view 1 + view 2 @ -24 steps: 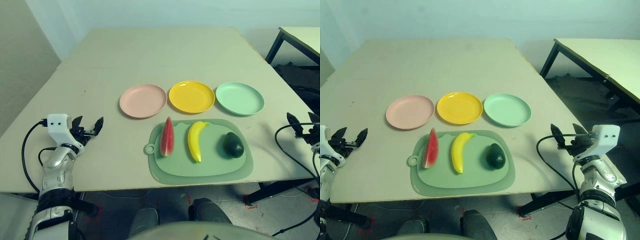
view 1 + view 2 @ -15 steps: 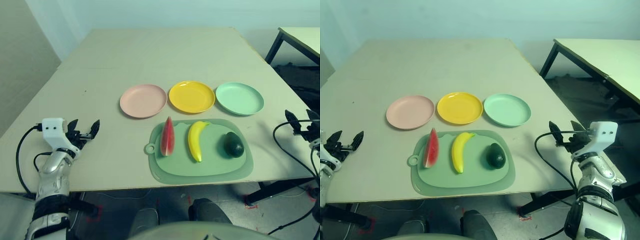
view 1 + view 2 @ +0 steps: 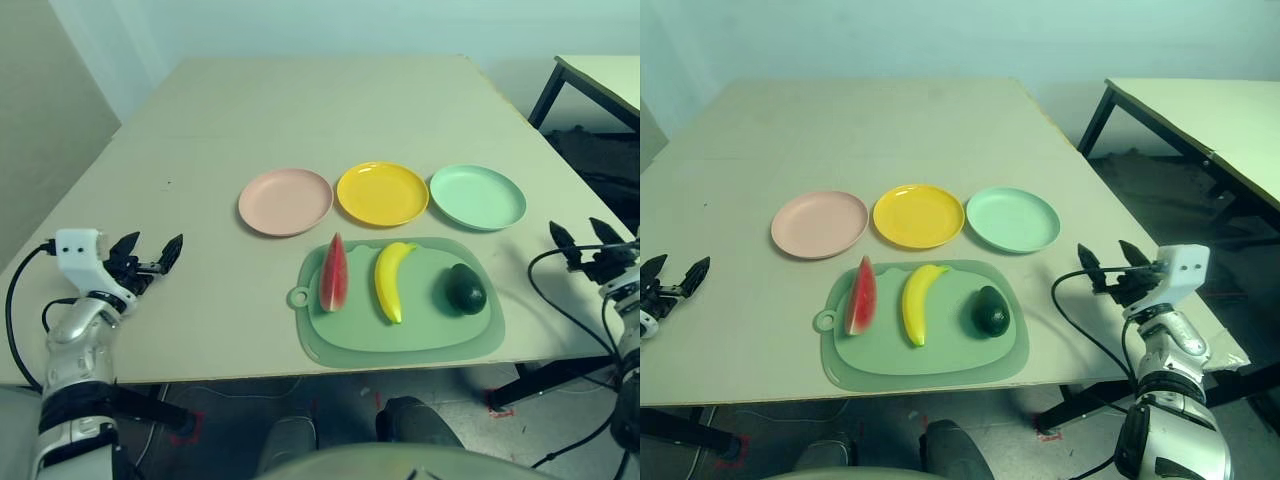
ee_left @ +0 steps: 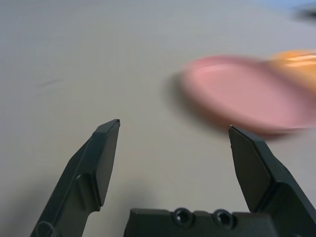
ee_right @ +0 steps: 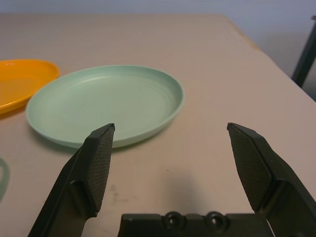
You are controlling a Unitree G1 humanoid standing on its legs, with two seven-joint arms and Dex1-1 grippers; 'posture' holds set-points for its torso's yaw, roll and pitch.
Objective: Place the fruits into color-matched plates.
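Note:
Three fruits lie on a green cutting mat (image 3: 330, 345): a red watermelon wedge (image 3: 334, 273), a yellow banana (image 3: 389, 280) and a dark green avocado (image 3: 465, 289). Behind the mat stand three plates in a row: pink (image 3: 286, 201), yellow (image 3: 383, 193) and mint green (image 3: 478, 197). My left gripper (image 3: 147, 256) hovers open near the table's left front edge, far from the fruits, with the pink plate (image 4: 247, 94) ahead of it. My right gripper (image 3: 1106, 262) is open at the right edge, pointing toward the mint green plate (image 5: 106, 104). Neither holds anything.
A second table (image 3: 1200, 110) stands to the right across a gap. The wide tabletop (image 3: 320, 110) stretches bare behind the plates. Black cables (image 3: 1080, 320) loop off my right wrist past the table's front right corner.
My left gripper has risen slightly. My right gripper has moved inward to the left, nearer the mat. The fruits and plates stayed put.

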